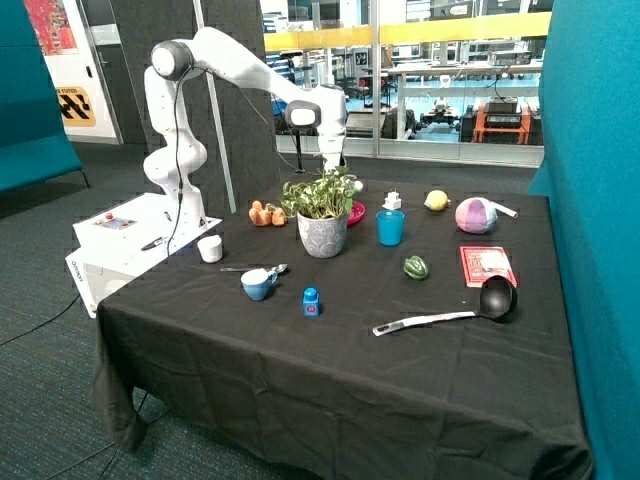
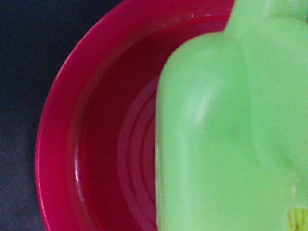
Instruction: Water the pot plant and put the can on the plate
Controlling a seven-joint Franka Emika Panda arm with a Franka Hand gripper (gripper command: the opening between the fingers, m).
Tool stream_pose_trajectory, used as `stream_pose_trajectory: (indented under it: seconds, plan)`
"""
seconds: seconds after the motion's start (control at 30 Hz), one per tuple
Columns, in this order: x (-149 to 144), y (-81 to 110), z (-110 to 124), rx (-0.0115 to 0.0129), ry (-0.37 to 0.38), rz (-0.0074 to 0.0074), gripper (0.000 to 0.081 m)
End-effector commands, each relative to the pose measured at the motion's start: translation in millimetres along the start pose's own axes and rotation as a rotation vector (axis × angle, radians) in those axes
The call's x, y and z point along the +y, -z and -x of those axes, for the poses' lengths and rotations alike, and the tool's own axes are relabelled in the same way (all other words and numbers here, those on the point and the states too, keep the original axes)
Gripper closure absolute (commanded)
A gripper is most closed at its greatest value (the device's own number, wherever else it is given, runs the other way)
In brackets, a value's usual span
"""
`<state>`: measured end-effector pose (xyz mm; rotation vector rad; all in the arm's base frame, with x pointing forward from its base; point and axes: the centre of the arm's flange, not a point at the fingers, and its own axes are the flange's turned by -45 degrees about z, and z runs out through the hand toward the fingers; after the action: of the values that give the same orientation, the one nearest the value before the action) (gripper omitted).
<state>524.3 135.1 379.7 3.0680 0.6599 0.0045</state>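
Seemingly upright, the can (image 2: 231, 134) fills the plate (image 2: 62, 120).

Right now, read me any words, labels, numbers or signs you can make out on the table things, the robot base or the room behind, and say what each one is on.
Nothing can be read for certain.
Red packet: pale printing, too small to read.
Blue block: a red mark, unreadable.
Robot base: small panel with a red button, no legible text.
Yellow-and-black wall sign: a symbol, no readable words.
Red poster: blurred.
Can and plate under the gripper: no text.
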Motion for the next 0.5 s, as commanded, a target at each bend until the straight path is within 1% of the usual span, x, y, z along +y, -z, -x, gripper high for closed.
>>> stream_pose_trajectory:
  seconds: [0.0, 0.13, 0.17, 0.47]
  plan:
    - [1.1, 5.3, 4.2, -0.0021, 0.006, -0.0039, 0.0102]
    - [0.1, 7.7, 5.5, -0.0021, 0.008, -0.0039, 0.0088]
    - [-0.3, 8.2, 6.0, -0.0021, 0.008, -0.0039, 0.0074]
    - [-4.4, 16.3, 9.6, -0.0021, 0.015, -0.0039, 0.0066]
